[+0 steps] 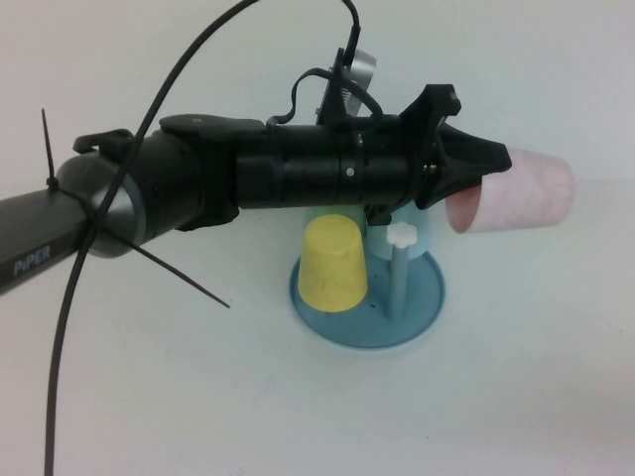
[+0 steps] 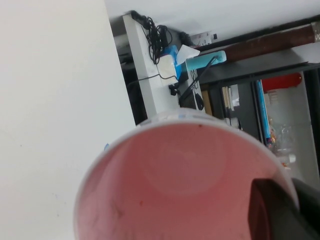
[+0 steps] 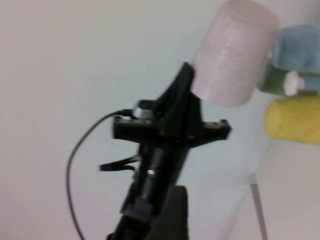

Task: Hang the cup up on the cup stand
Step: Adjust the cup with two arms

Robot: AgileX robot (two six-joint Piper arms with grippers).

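Observation:
My left gripper [image 1: 476, 169] is shut on the rim of the pale pink cup [image 1: 521, 193], one finger [image 2: 270, 210] inside it. The cup is held on its side in the air, above and to the right of the cup stand [image 1: 417, 307], apart from it. The left wrist view looks into the cup's mouth [image 2: 190, 185]. The right wrist view shows the cup [image 3: 232, 55] in the left gripper [image 3: 187, 85]. The stand's post with the white flower knob [image 1: 402, 236] is bare. My right gripper is out of the high view; only a dark blurred part [image 3: 172, 215] shows in its wrist view.
A yellow cup [image 1: 332, 263] sits upside down on the stand's left post. A light blue cup [image 1: 422, 233] sits upside down on a post behind the knob. The left arm [image 1: 198, 183] spans the table above the stand. White table lies all around.

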